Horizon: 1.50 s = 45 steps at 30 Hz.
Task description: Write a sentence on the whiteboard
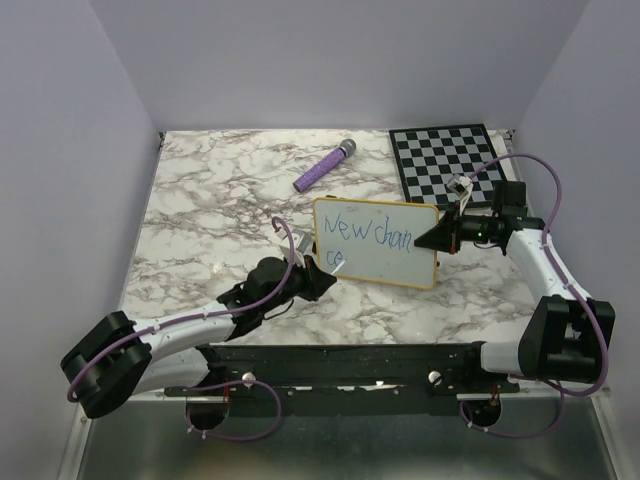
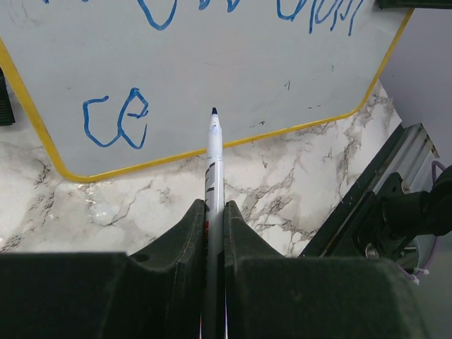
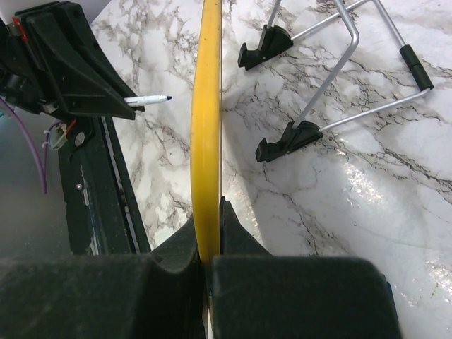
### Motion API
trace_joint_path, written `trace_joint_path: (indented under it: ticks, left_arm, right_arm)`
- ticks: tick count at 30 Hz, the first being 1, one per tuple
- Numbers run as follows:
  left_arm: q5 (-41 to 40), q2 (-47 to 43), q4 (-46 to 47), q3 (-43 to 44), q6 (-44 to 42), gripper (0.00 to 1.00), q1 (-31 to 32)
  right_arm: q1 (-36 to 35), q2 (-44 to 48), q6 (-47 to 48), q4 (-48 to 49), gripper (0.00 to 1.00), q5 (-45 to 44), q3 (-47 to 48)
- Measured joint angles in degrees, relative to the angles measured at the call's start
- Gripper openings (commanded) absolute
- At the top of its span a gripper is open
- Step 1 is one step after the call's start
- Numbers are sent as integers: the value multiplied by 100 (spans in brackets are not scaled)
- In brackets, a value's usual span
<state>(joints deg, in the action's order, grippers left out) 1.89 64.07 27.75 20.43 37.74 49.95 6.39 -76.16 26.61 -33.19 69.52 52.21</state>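
Nearest the lens, in the left wrist view, the left gripper (image 2: 214, 215) is clamping a thin white marker (image 2: 214, 152) between closed fingers, its blue tip pointing at the whiteboard (image 2: 247, 70). Seen from the right wrist, that tip is hovering just off the writing face, not touching it. The whiteboard is standing nearly upright on a wire stand (image 3: 286, 139) at the middle of the marble table (image 1: 200, 210), just right of the left gripper. The sentence (image 1: 365, 235) is showing in blue: roughly "New chan" on the upper line and "ce" at the left end of the lower line, with the marker tip pointing just right of that "ce". The right gripper (image 3: 209, 236) is pinching the board's yellow frame at its right edge, jaws closed on it, bracing the board. A checkered board (image 1: 445, 160) is lying beyond, apart from both arms. Judging by the "ce" on the lower line, the writing is looking finished: the word's ending is already there.
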Motion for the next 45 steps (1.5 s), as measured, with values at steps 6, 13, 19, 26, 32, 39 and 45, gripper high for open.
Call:
trace_joint_path:
  ticks: [6, 13, 19, 26, 32, 39, 45]
  left_arm:
    - [-2, -50, 0, -9, 2, 0, 0]
    - [-2, -120, -2, -31, 4, 0, 2]
    - [-2, -229, -9, -31, 9, 0, 2]
    - [-2, -365, -90, -31, 90, 0, 2]
    - [-127, -474, -227, -31, 149, 0, 4]
    - [-149, -584, -485, -31, 188, 0, 4]
    - [-160, -866, -780, -31, 223, 0, 4]
  right_arm:
    - [0, 0, 0, 0, 1, 0, 0]
    - [0, 0, 0, 0, 1, 0, 0]
    - [0, 0, 0, 0, 1, 0, 0]
    - [0, 0, 0, 0, 1, 0, 0]
    - [0, 0, 2, 0, 1, 0, 0]
    - [0, 0, 2, 0, 1, 0, 0]
    - [0, 0, 2, 0, 1, 0, 0]
